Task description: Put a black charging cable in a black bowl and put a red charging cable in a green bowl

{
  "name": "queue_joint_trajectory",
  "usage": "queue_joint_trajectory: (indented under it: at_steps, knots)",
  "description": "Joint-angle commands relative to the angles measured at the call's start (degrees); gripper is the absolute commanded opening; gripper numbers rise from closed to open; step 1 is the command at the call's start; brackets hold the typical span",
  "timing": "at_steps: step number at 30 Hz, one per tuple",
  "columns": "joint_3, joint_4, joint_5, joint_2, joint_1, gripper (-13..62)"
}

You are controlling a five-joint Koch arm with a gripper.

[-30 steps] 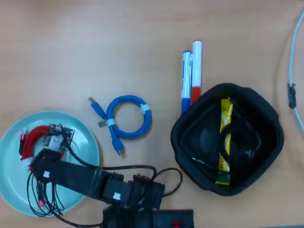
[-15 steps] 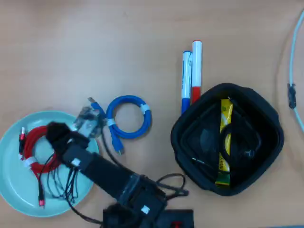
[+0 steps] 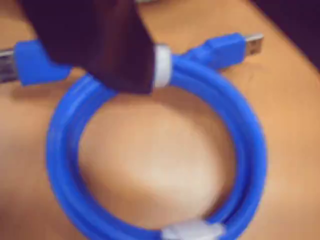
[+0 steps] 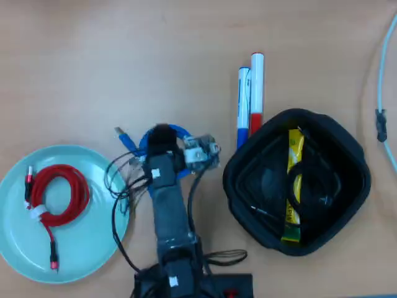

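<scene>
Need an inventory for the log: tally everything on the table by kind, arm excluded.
Coiled charging cables: 3 (red, blue, black)
Bowls: 2 (green, black)
Markers: 2 (blue, red)
Yellow packet: 1
Pale cord: 1
Total: 9

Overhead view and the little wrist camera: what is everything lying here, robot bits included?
green bowl: one, pale mint, left in the overhead view.
red charging cable: one, coiled with a white tie, inside the green bowl.
black bowl: one, right.
black charging cable: one, inside the black bowl.
yellow packet: one, in the black bowl.
markers: two, one blue-white, one red-white, beside the black bowl.
blue cable: one, coiled, white ties, under the gripper.
table: one, wooden.
pale cord: one, far right edge.
gripper: one, black, over the blue cable.
</scene>
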Motion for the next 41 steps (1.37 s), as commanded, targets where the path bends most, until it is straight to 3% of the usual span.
queue_joint_trajectory:
  at_steps: [1, 13, 18, 41]
  knots:
    - [3.25, -10.72, -8.96, 1.93, 3.87, 40.3]
    - [47.72, -50.36, -10.02, 20.83, 10.46, 40.6]
    - [60.73, -58.01, -9.14, 26.63, 12.30, 40.6]
    - [70.49, -63.02, -9.32, 26.89, 11.60, 40.9]
